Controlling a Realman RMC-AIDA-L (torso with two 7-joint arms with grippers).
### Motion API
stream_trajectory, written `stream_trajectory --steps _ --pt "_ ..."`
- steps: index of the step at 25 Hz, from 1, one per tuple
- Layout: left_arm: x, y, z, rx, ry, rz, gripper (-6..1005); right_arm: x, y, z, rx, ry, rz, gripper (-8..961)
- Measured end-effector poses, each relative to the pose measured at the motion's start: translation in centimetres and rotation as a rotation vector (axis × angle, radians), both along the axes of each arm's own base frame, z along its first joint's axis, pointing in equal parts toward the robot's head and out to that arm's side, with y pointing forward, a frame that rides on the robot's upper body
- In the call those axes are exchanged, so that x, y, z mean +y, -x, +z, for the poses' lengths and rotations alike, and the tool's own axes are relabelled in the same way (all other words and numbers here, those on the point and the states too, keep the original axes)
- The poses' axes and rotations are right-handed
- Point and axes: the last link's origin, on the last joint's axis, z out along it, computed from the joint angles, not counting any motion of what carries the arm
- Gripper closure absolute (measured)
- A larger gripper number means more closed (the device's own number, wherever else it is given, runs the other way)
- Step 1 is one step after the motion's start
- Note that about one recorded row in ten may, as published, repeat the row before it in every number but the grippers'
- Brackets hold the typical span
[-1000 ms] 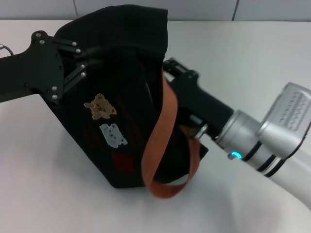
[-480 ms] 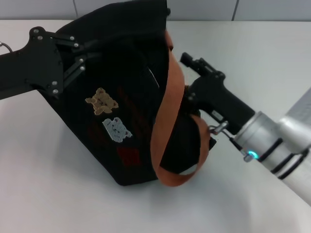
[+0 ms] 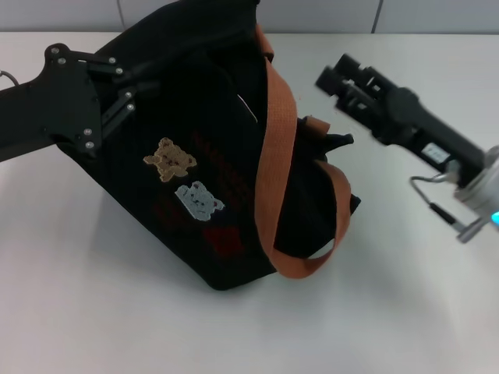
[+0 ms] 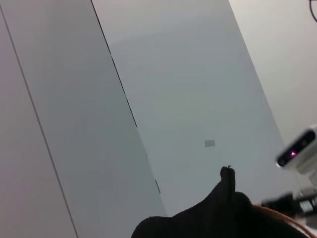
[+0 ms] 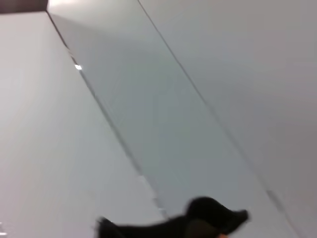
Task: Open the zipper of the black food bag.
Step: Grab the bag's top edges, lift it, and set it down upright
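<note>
Left fingers (image 3: 129,89) gripping black food bag (image 3: 210,156), right fingers (image 3: 337,74) apart

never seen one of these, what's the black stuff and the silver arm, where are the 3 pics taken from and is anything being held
This is a robot with two arms. The big picture comes from a camera on its head, looking down at a white table. The other two come from cameras on its wrists; they show mostly wall, with a bit of dark fabric at the edge.

On the table stands a black food bag with rust-brown straps and two small animal patches. The left gripper, the black metal piece, is pressed against the bag's upper corner and seems to pinch the fabric there. The right gripper, on the silver arm, hangs in the air beside the bag, holding nothing. I cannot make out the zipper's state.
</note>
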Motion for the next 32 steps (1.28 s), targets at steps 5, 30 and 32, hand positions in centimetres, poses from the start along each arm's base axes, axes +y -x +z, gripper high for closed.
stream_trajectory --steps 5,30,32 --pt "0.0 0.0 -0.2 0.006 -0.001 -0.009 929 1.2 0.8 3.3 0.037 0.211 0.075 221" --pt "-0.8 -0.4 -2.4 0.060 -0.017 -0.148 929 6.0 4.9 4.7 -0.199 0.584 0.014 488" --pt "-0.8 -0.4 -2.7 0.069 -0.008 -0.151 929 6.0 5.0 4.5 -0.203 0.592 0.013 509"
